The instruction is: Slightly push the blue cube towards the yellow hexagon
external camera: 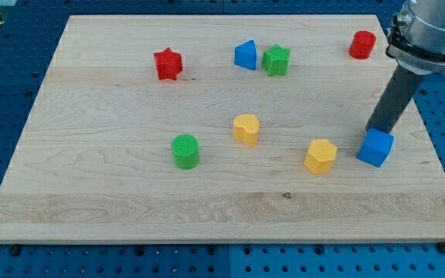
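The blue cube (375, 147) sits on the wooden board at the view's right. The yellow hexagon (320, 157) lies just to its left, a short gap apart. My tip (371, 130) is the lower end of the dark rod; it stands right behind the blue cube, at its upper edge, touching or nearly touching it. The rod rises up and to the right toward the arm at the view's top right corner.
A yellow heart-like block (246, 129) and a green cylinder (185, 151) lie mid-board. A red star (168, 63), a blue triangular block (245, 55) and a green star (276, 59) lie near the top. A red cylinder (362, 45) is at the top right. The board's right edge (431, 147) is close to the cube.
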Tool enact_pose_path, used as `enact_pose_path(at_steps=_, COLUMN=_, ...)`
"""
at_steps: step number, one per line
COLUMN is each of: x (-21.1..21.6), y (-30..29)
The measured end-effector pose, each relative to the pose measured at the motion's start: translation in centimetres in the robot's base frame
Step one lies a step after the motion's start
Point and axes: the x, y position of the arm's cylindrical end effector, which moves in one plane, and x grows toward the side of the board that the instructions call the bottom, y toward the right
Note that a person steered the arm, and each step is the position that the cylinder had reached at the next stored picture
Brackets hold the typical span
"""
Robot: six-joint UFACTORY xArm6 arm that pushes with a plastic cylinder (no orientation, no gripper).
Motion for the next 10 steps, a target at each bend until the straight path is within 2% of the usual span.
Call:
enact_pose_path(at_steps=1, x=0.1, y=0.0)
enact_pose_path(at_steps=2, x=2.6, y=5.6)
enact_pose_path(at_steps=3, x=6.4, y=8.5)
enact_pose_path(at_steps=4, x=7.6, y=8.5)
enact_pose_path(at_steps=5, x=7.8, y=8.3)
enact_pose_path(at_steps=7, x=7.8, y=3.2)
enact_pose_path(at_steps=8, x=7.8, y=3.2)
enact_pose_path(at_steps=9, x=5.1, y=3.4)
enact_pose_path(at_steps=10, x=5.0, y=3.3)
